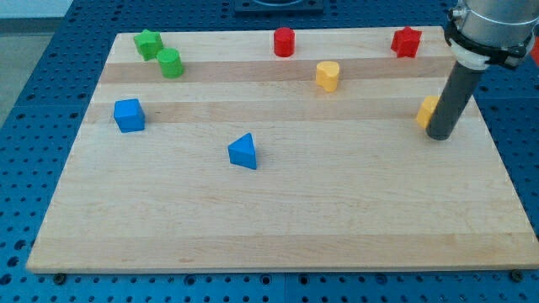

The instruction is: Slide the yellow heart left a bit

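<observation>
The yellow heart (328,76) lies on the wooden board (278,210) right of centre near the view's top. My tip (440,135) rests on the board far to the heart's right and lower, at the right edge. It touches or nearly touches a second yellow block (427,110), which the rod partly hides, so I cannot make out that block's shape.
A red cylinder (285,41) and a red star (406,41) lie along the top edge. A green star (148,43) and a green cylinder (171,63) are at the top left. A blue cube (129,115) and a blue triangle (243,151) lie left of centre.
</observation>
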Controlling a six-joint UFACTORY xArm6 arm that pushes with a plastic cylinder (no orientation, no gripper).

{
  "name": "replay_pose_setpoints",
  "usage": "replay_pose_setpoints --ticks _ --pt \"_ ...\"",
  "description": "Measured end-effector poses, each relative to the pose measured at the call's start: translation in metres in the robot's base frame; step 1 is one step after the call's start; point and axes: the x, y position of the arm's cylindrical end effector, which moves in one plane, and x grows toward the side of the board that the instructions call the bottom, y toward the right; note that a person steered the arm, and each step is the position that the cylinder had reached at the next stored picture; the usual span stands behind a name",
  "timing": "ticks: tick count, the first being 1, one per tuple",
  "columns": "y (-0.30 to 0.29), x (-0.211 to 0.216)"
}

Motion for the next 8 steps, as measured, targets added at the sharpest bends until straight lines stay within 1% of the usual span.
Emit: replay_pose_setpoints --ticks 1,2,3,4,6,7,8 --pt "-0.021 0.001" --pt "-0.065 0.001" --pt "-0.096 -0.02" --pt "-0.097 -0.057" --pt "-0.09 -0.107" --pt "-0.101 -0.119" --pt "-0.134 -0.12"
